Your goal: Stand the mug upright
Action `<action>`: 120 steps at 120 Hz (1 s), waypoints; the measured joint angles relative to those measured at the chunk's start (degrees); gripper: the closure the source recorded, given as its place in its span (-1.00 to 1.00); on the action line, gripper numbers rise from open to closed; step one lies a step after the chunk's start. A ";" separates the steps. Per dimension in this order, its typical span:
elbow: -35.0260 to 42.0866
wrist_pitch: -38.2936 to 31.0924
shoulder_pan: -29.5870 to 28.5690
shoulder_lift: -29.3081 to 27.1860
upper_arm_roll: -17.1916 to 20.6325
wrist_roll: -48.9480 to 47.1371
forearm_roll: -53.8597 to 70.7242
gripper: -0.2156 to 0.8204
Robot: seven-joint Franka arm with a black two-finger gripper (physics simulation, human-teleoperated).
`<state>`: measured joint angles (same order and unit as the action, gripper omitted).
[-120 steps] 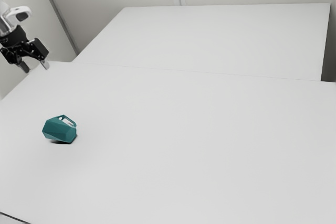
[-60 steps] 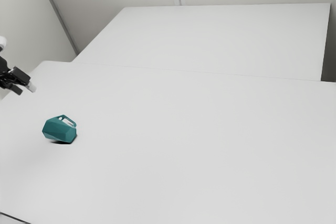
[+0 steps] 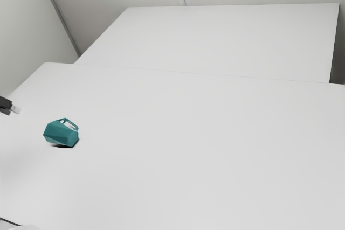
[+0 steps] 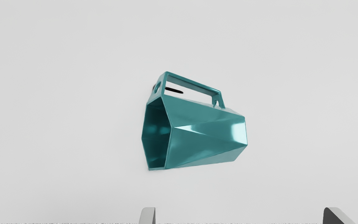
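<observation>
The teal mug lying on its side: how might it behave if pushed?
The mug is probably stiff, judging by its crisp, flat facets. Those angular sides would likely make it slide or rock rather than roll smoothly. Its glossy highlights suggest it could be a little slippery.

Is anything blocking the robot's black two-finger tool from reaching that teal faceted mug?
Nothing visible stands between the open tool and the mug, which lies on its side on the smooth white table.

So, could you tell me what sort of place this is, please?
Probably a simulated robotics test room: it has pale walls, a plain white table and a robot's claw.
</observation>
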<state>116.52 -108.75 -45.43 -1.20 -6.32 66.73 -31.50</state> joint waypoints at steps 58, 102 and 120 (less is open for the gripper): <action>-1.34 1.35 -2.25 7.08 -0.71 9.00 -5.26 -0.55; -7.40 7.51 -3.52 15.16 -0.90 7.78 -5.89 -0.55; -10.01 9.12 -3.16 17.67 -0.82 7.46 -6.09 -0.55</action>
<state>106.50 -99.63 -48.59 16.47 -7.14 74.19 -37.59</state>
